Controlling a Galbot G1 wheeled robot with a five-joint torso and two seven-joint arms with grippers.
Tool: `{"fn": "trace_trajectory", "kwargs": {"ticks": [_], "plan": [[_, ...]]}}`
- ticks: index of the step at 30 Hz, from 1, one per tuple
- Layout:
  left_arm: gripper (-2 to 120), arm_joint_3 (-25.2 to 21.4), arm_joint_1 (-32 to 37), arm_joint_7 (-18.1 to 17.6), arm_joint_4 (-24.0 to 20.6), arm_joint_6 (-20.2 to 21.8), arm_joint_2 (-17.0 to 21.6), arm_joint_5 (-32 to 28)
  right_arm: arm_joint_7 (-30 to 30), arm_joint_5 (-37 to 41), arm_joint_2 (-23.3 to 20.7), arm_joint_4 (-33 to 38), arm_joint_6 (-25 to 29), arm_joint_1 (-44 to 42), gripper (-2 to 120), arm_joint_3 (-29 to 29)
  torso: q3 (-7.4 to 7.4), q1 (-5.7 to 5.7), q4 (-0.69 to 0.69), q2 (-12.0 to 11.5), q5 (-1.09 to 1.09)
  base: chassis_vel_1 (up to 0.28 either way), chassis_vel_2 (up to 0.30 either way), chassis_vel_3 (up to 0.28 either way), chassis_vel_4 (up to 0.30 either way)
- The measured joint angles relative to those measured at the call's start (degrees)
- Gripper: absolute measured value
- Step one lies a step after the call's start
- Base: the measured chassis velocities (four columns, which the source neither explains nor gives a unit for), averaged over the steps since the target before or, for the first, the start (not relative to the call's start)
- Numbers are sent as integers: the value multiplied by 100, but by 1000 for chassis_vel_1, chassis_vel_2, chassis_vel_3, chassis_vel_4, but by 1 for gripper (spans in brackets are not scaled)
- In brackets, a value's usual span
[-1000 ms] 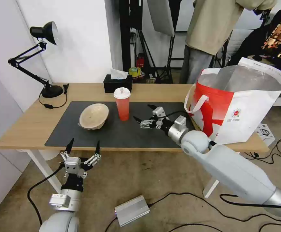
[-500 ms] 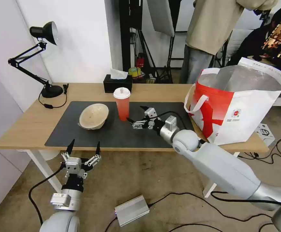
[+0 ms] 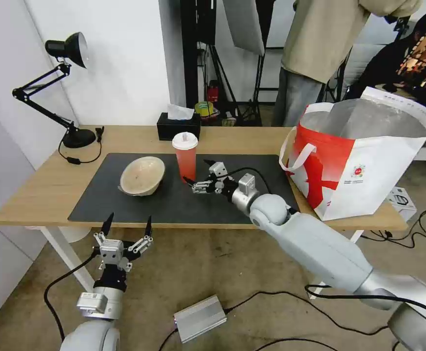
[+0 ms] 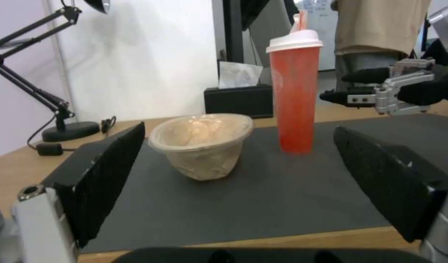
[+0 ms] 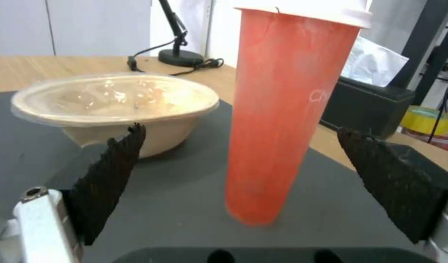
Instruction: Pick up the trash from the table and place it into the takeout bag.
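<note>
One red cup (image 3: pixel 185 157) and one beige bowl (image 3: pixel 142 175) on the mat; both claws, right claw (image 3: pixel 199 174) and left claw (image 3: pixel 127 225), spread

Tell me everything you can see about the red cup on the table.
The red cup is tall, tapered, translucent red plastic with a white lid; a pale straw tip pokes above the lid in the left wrist view. It stands upright on the dark grey mat, between the beige bowl and the right hand, with the black tissue box behind it. The right hand is open, its fingers just short of the cup; nothing touches it but the mat.
</note>
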Motion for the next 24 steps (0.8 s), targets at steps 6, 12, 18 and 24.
{"fn": "trace_trajectory", "kwargs": {"ticks": [6,12,18,24], "plan": [[100,5,-6,0,5,-1,-1,0,-42,-46,99,-212,56,12,100,47,0,0,0,0,0,0,0,0,0],[100,7,-6,0,5,-3,-1,2,-101,-122,221,-439,143,35,100,106,0,0,0,0,0,0,0,0,0],[100,7,7,3,6,-9,-6,3,-166,-202,351,-732,214,84,100,200,0,0,0,0,0,0,0,0,0],[100,7,9,3,9,-13,-6,5,-196,-255,450,-878,249,89,100,246,0,0,0,0,0,0,0,0,0]]}}
